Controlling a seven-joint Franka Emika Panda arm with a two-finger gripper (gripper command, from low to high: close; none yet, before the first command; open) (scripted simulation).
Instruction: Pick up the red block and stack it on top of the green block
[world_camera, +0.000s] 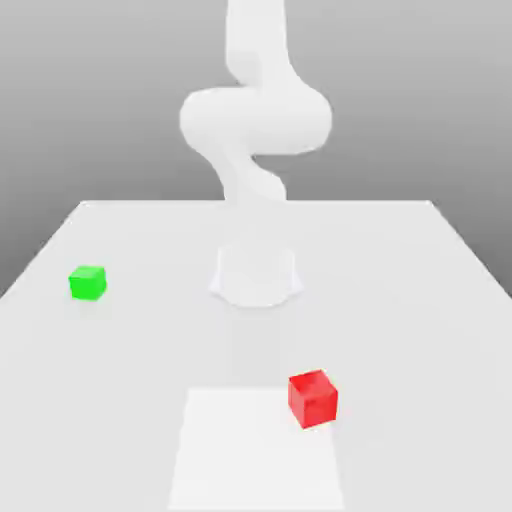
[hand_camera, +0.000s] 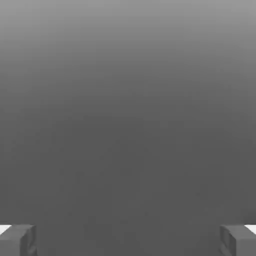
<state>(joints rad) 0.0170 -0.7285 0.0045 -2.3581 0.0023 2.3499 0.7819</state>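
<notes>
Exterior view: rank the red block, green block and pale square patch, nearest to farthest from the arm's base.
From the arm's base:
1. Tied: the red block and the pale square patch, both in front of the base toward the camera. The block sits at the patch's far corner, so it is too close to call.
2. The green block, at the exterior view's left, level with the base. It probably lies farthest, though perspective makes this uncertain.

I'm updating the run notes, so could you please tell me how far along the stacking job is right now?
Nothing looks done yet: the red block sits on the table toward the exterior view's right, well apart from the green block on the exterior view's left. Nothing is in hand; the end effector is open with only empty space between its fingers. Left: grasp the red block, carry it over, and set it on the green one.
</notes>
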